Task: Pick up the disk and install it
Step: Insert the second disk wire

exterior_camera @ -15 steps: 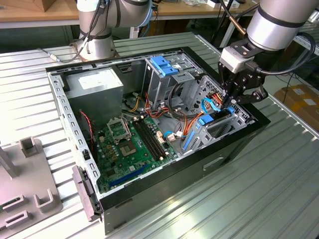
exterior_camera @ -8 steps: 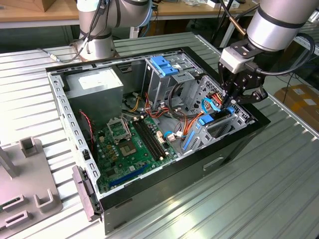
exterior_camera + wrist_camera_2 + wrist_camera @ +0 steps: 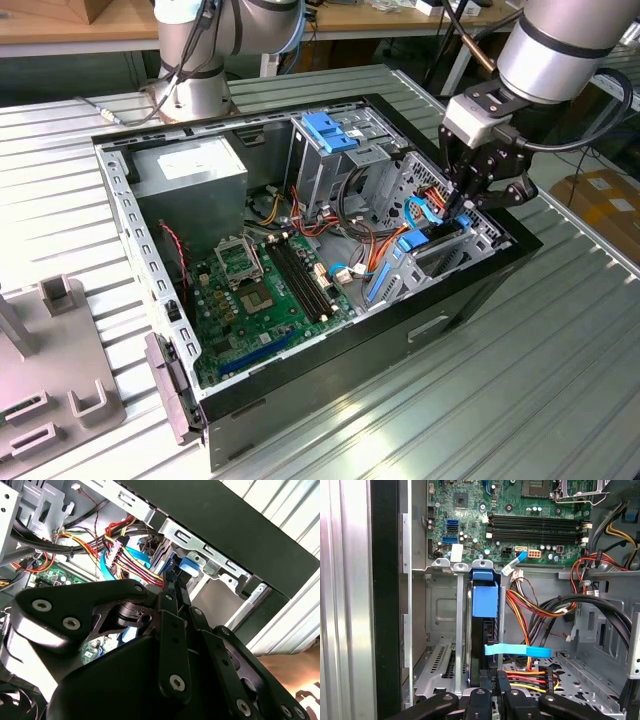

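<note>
The disk stands on edge in a metal bay at the case's corner, its black body capped by a blue bracket. In the exterior view the disk sits low in the bay at the case's right end. My gripper reaches down into that bay from above. In both wrist views its black fingers lie close together, and the gripper rests against the disk's near end. The blue bracket lies just beyond the gripper. A thin black edge is pinched between the fingers.
The open computer case lies on a ribbed metal table. Inside are the green motherboard, a grey power-supply box, a drive cage with a blue handle, and loose coloured cables beside the bay. A grey fixture sits at the exterior view's left.
</note>
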You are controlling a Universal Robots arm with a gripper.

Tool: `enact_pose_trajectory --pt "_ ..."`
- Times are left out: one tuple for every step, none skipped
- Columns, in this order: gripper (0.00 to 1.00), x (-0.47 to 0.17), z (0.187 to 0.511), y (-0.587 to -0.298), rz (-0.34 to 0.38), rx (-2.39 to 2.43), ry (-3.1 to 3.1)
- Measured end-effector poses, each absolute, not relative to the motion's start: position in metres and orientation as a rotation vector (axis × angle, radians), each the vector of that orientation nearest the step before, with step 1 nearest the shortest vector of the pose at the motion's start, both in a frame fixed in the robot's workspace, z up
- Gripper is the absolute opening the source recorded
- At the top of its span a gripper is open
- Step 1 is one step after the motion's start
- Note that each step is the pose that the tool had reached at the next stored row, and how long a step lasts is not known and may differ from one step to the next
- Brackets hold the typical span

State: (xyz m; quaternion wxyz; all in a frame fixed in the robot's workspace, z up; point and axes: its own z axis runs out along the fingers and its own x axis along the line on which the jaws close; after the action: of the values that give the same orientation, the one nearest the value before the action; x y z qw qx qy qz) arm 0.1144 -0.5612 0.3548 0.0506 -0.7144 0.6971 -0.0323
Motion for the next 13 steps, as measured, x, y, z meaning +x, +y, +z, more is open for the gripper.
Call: enact_pose_trajectory --pt "0.16 0.1144 0.3548 -0.5612 -0.098 -2.175 2.122" --pt "0.16 0.1144 0.3548 -0.5613 -0.098 -2.175 2.122" --pt "0.16 0.1138 0.3547 -0.5613 -0.098 -2.175 2.122" --pt "0.16 0.1136 0.3546 -0.5613 -0.098 -2.175 2.122" --pt "0.16 0.1136 0.3545 -0.5613 -0.098 -2.175 2.122" --pt "0.16 0.1135 0.3544 -0.5613 -0.098 -2.175 2.122" --pt "0.16 0.1134 0.3545 -0.5613 -0.098 -2.175 2.122" --pt "0.16 0.1134 0.3544 -0.5613 -0.098 -2.175 2.122" --pt "0.16 0.1127 0.354 -0.5613 -0.098 -2.175 2.122" --pt "0.16 0.1127 0.3538 -0.5612 -0.098 -2.175 2.122" --pt "0.16 0.1127 0.3533 -0.5612 -0.098 -2.175 2.122" --pt "0.16 0.1127 0.3515 -0.5613 -0.098 -2.174 2.123" --pt "0.16 0.1126 0.351 -0.5613 -0.099 -2.174 2.123"
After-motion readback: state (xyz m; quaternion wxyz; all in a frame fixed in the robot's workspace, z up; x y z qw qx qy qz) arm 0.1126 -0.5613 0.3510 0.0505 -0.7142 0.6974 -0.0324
